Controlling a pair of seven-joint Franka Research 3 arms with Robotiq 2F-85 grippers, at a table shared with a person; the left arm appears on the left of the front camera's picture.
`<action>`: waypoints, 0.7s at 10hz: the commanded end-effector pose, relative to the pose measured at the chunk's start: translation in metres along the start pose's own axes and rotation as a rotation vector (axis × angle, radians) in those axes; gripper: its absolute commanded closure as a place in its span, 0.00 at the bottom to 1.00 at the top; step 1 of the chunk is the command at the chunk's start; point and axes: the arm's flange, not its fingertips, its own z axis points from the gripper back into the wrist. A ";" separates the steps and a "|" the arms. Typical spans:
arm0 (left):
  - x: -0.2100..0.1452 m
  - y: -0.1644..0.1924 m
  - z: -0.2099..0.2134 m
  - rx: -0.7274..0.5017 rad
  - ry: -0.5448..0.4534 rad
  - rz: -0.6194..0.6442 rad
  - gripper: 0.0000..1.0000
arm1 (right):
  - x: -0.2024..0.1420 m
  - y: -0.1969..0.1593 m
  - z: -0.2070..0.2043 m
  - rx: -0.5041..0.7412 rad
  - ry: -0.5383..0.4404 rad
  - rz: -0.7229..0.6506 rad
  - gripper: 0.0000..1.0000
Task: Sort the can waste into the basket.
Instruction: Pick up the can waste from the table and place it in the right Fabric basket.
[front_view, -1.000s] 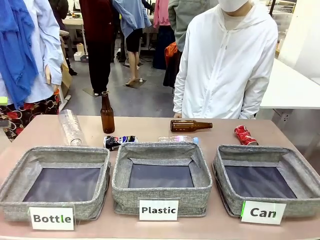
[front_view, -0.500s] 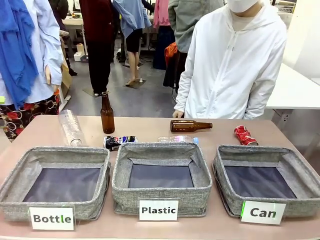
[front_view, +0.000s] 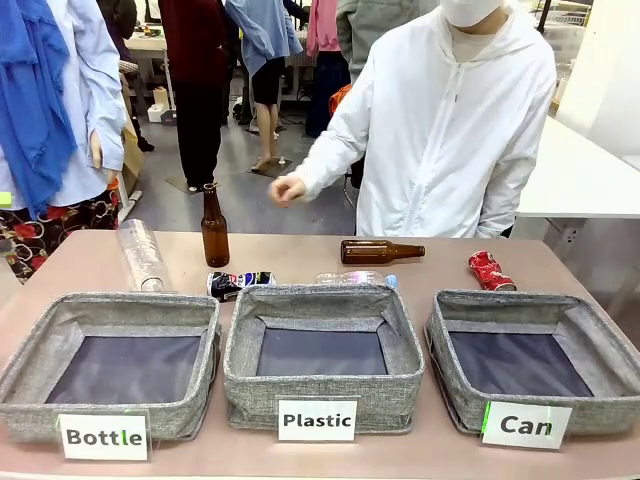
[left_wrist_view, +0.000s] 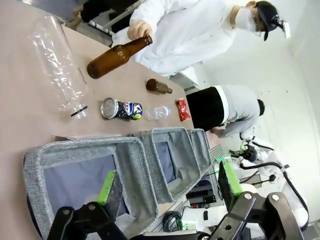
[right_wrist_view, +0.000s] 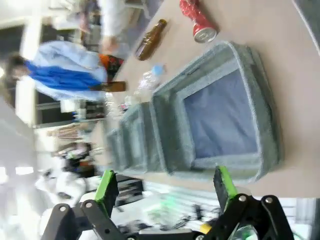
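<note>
While hanging back on the near side of the table (front_view: 290, 250), showing the left gripper (left_wrist_view: 167, 182) and the right gripper (right_wrist_view: 165, 184) both spread wide, green pads well apart and gripping nothing.

Finding the red can (front_view: 490, 270) lying on its side toward the far right corner, just beyond the far rim of the basket (front_view: 450, 390) marked "Can" — near it, not inside. Finding the dark can (front_view: 240, 283) lying left of the middle, behind the gap between the "Bottle" bin (front_view: 30, 400) and the "Plastic" bin (front_view: 250, 395), close against the latter's far left corner. Seeing no can inside the basket, so judging the sorting as not yet begun.

Noting the person's hand (front_view: 288, 188) hanging raised above the far edge, apart from the upright brown bottle (front_view: 214, 235).

Expecting both cans to be handling as light and thin-walled — stiffer at the round ends, creased and yielding along the flanks, smooth enough to be slipping under a glancing pinch. Judging the best hold as lying across the crushed middle, pads squarely on the flattened flanks, closing gently to avoid squirting the can sideways.
</note>
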 end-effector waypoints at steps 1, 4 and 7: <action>0.000 0.001 0.000 -0.011 -0.001 -0.007 0.00 | 0.013 0.083 -0.057 -0.341 0.048 0.226 0.00; 0.000 0.001 0.000 -0.011 -0.001 -0.007 0.00 | 0.039 0.130 -0.150 -0.672 0.092 0.365 0.00; 0.000 0.001 0.000 -0.011 -0.001 -0.007 0.00 | 0.017 0.136 -0.135 -0.661 -0.102 0.359 0.00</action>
